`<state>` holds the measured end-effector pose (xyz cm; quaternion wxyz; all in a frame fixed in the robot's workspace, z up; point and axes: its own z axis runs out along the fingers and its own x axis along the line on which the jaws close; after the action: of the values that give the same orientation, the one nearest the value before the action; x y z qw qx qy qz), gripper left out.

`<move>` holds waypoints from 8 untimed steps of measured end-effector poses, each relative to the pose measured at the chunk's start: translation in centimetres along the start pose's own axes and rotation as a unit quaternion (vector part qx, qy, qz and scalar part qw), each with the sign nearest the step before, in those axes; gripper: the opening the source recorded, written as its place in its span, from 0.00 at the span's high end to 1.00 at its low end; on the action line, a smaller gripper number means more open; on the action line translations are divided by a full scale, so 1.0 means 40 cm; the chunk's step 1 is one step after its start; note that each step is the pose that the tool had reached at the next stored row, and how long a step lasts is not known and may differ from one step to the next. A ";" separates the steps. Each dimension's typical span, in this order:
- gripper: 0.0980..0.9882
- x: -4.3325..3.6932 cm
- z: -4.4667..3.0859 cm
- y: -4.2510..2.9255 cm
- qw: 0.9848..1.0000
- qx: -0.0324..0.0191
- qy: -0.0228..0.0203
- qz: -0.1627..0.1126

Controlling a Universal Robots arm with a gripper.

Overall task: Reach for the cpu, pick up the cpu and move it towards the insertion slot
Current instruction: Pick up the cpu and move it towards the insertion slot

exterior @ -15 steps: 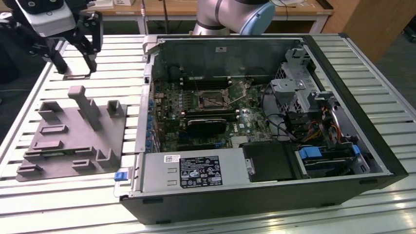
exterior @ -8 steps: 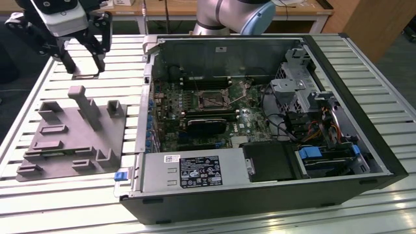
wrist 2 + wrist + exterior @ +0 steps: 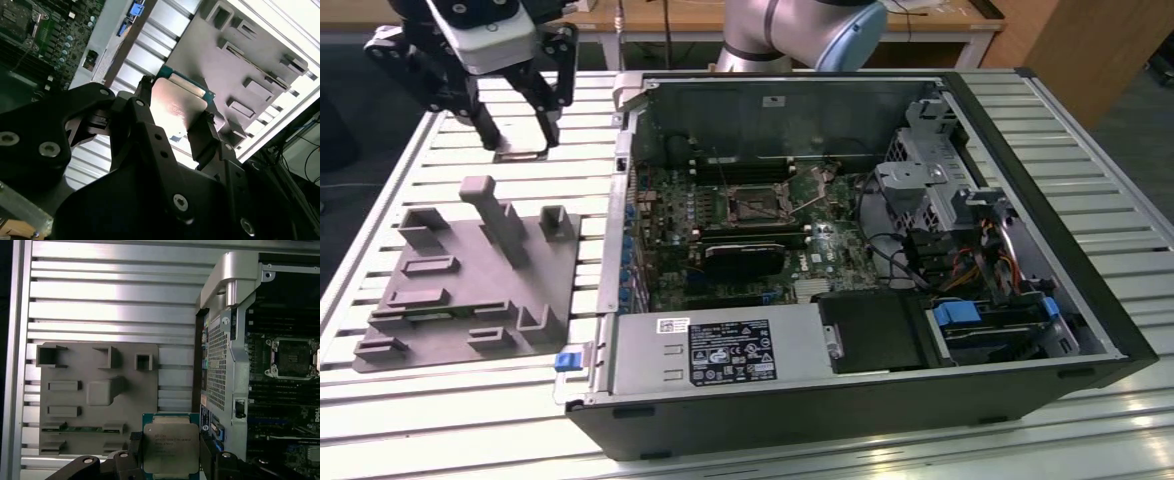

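My gripper (image 3: 518,140) hangs over the slatted table at the far left of the exterior view, outside the open computer case. Its two black fingers are shut on the cpu (image 3: 520,152), a small flat square chip with a silvery top. The first wrist view has the cpu (image 3: 170,446) clamped between the fingers (image 3: 135,446), its green rim showing. In the second wrist view the cpu (image 3: 177,100) sits edge-on between the fingertips. The insertion slot (image 3: 754,203) lies on the motherboard inside the case, well to the exterior view's right of the gripper. It is a square metal-framed socket (image 3: 292,358).
A grey plastic block with upright posts (image 3: 467,270) lies on the table left of the case, nearer than the gripper. The case's raised metal side wall (image 3: 624,180) stands between gripper and motherboard. A black card (image 3: 747,255) sits just below the slot.
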<state>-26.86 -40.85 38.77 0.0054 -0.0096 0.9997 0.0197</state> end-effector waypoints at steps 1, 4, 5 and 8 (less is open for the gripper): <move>0.51 -0.006 0.000 0.000 1.000 0.000 0.000 0.000; 0.51 -0.025 0.000 0.000 1.000 0.000 0.000 0.000; 0.51 -0.032 0.000 -0.001 1.000 0.000 0.000 0.000; 0.51 -0.050 0.001 -0.001 1.000 0.000 0.000 0.000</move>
<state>-24.87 -40.85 38.77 0.0054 -0.0096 0.9997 0.0197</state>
